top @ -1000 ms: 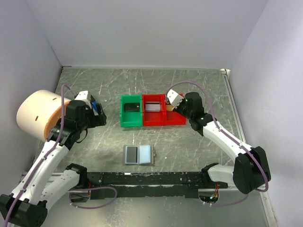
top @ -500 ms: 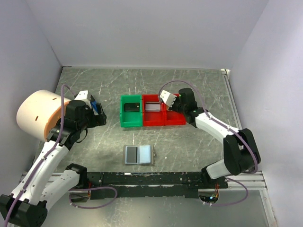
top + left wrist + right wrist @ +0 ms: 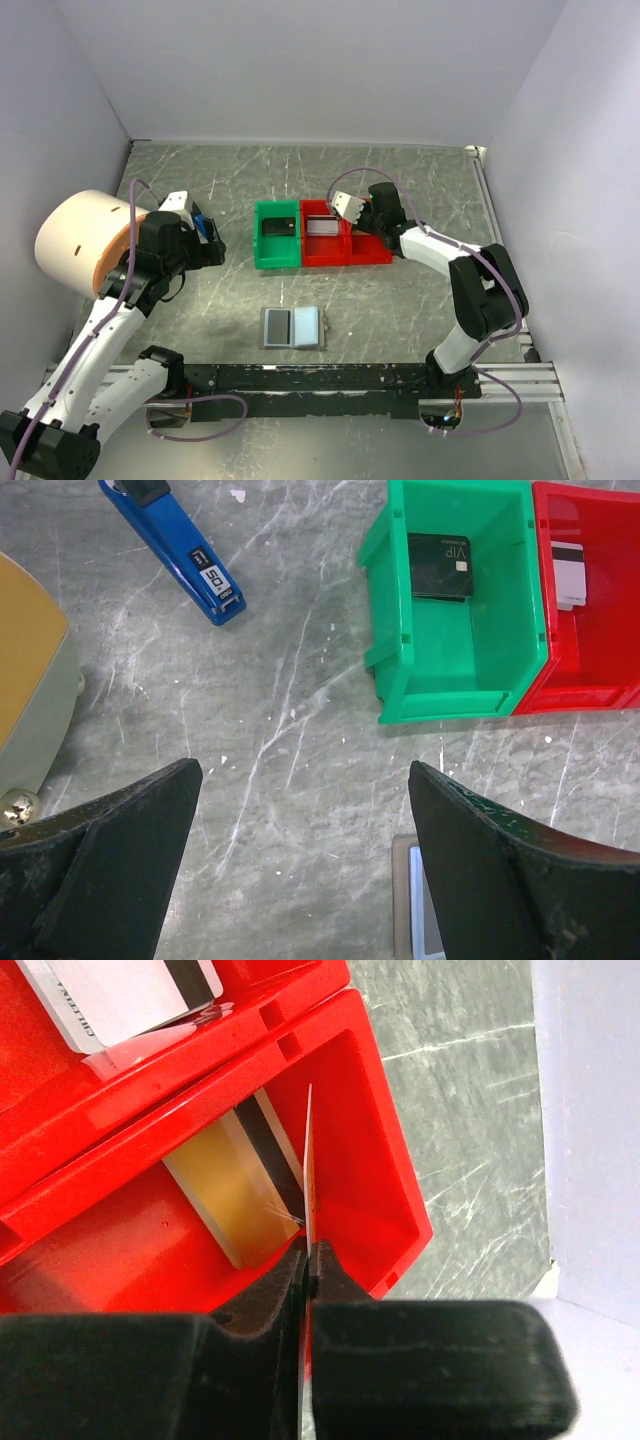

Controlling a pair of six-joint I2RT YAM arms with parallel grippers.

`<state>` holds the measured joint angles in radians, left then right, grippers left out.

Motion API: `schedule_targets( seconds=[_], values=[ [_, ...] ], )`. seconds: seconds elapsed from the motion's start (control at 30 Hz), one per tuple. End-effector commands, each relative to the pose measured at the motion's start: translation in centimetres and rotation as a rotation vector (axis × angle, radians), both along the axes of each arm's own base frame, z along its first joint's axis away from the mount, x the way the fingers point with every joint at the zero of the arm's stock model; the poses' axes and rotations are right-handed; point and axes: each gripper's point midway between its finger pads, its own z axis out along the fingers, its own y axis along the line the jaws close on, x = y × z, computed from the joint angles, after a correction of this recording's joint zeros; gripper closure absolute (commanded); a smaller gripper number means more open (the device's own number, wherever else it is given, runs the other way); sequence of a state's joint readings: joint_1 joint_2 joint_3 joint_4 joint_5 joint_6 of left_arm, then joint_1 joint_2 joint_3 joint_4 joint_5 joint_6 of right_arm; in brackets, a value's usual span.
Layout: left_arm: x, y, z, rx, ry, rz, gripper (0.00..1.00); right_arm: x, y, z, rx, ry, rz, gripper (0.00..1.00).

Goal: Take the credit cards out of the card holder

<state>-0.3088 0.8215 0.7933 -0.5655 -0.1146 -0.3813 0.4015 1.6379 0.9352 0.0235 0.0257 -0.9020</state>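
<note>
The grey card holder [image 3: 293,327] lies open and flat on the table near the front; one corner of it [image 3: 402,900] shows beside my left finger. My right gripper [image 3: 308,1250] is shut on a thin credit card [image 3: 307,1160], seen edge-on and held upright over the right red tray [image 3: 390,1160], where a gold card [image 3: 225,1195] lies. From above, the right gripper [image 3: 362,222] hangs over the red trays. The left gripper [image 3: 300,775] is open with nothing between its fingers, above bare table on the left [image 3: 208,245].
A green tray [image 3: 278,235] holds a black card [image 3: 440,565]. The red tray next to it [image 3: 325,232] holds a white card [image 3: 568,575]. A blue stapler [image 3: 175,550] lies by the left arm, beside a big tan cylinder [image 3: 80,240]. Walls enclose the table.
My right gripper has come down over the red trays with the card, its elbow folding in toward the middle. The left arm and the card holder have not moved.
</note>
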Motion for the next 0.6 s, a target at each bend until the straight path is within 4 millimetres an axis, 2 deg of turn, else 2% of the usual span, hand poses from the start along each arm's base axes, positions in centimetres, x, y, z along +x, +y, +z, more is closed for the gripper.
schedule_targets(
  seconds=[0.0,0.27,0.47,0.5,0.53,0.57],
  values=[
    [0.4,-0.3,0.4,-0.009,-0.022,-0.023,0.04,1.7,0.3,0.7,-0.014,-0.065,0.028,1.00],
    [0.5,-0.4,0.4,-0.012,-0.023,-0.029,0.04,2.7,-0.1,-0.8,-0.049,-0.073,0.006,1.00],
    [0.5,-0.3,0.1,-0.007,-0.014,-0.023,0.04,1.5,0.7,-2.6,-0.054,0.008,0.079,0.98],
    [0.5,-0.3,0.1,-0.008,-0.014,-0.025,0.04,1.3,0.6,-2.8,-0.055,0.012,0.079,0.95],
    [0.5,-0.3,0.1,-0.008,-0.014,-0.024,0.04,1.1,0.5,-2.9,-0.055,0.017,0.080,0.87],
    [0.6,-0.3,0.2,-0.009,-0.016,-0.023,0.04,0.9,0.5,-3.1,-0.058,0.023,0.085,0.73]
  ],
)
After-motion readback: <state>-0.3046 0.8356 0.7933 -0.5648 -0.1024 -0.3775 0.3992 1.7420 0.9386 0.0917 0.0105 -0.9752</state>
